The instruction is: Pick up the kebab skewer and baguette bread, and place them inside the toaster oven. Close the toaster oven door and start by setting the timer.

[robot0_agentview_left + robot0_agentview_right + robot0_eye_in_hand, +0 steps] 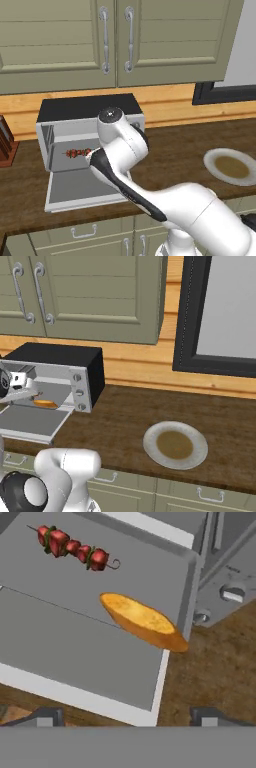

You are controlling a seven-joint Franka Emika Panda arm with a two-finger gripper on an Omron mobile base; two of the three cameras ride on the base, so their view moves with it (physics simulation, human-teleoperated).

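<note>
The toaster oven (90,107) stands on the counter with its door (75,187) folded down flat. Inside, on the oven floor, lies the kebab skewer (77,152), also in the hand view (72,547) toward the back left. The golden baguette bread (142,622) lies at the right of the oven's mouth, about on the hinge line, and shows just behind the frame (45,403). My gripper (129,717) hangs open over the lowered door (75,657), apart from the bread, with nothing between its fingers. The knobs (78,391) sit on the oven's right panel.
An empty round plate (175,445) lies on the wooden counter to the right of the oven. A dark knife block (6,142) stands at the far left. Wall cabinets (115,40) hang above, and a dark window frame (182,316) is at the right.
</note>
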